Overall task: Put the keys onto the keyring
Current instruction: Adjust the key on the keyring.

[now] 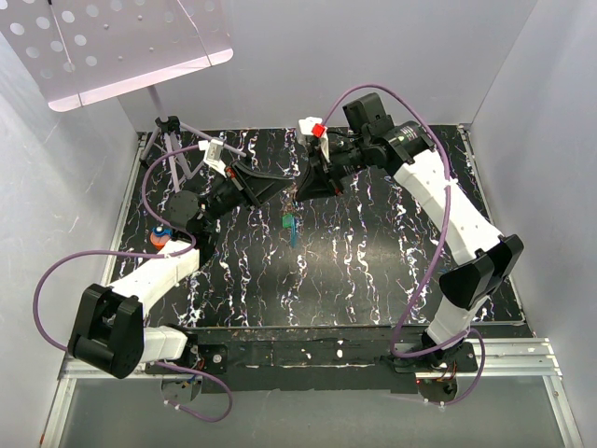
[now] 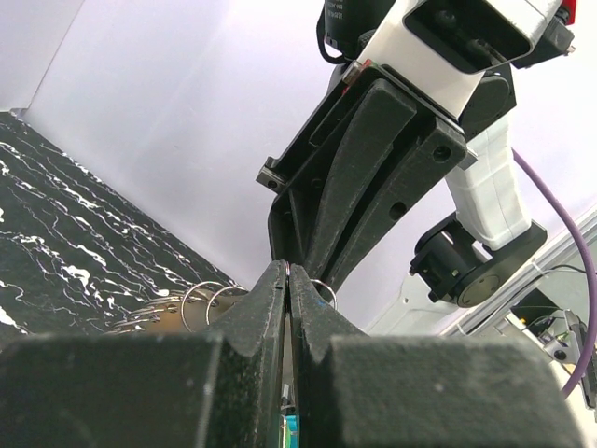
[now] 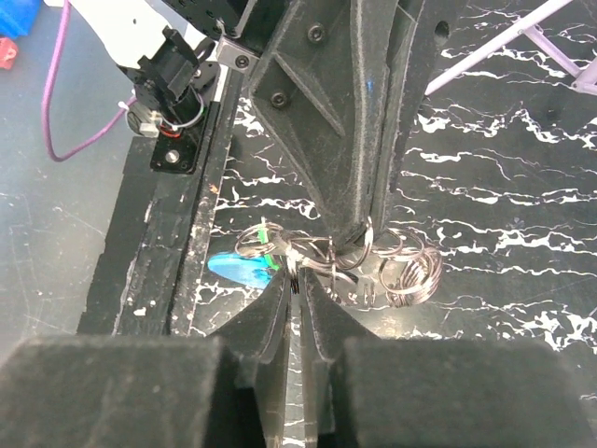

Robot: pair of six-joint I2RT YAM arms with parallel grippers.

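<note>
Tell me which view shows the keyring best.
Right wrist: the keyring shows plainly, its wire loops large and sharp. Left wrist shows only a few loops, partly hidden; from top external it is too small to make out.

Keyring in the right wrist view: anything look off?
Yes. The keyring is no clean single loop: several wire coils bunch in a tangle between the left gripper and right gripper, with a blue key at its left side. Nothing looks broken.
</note>
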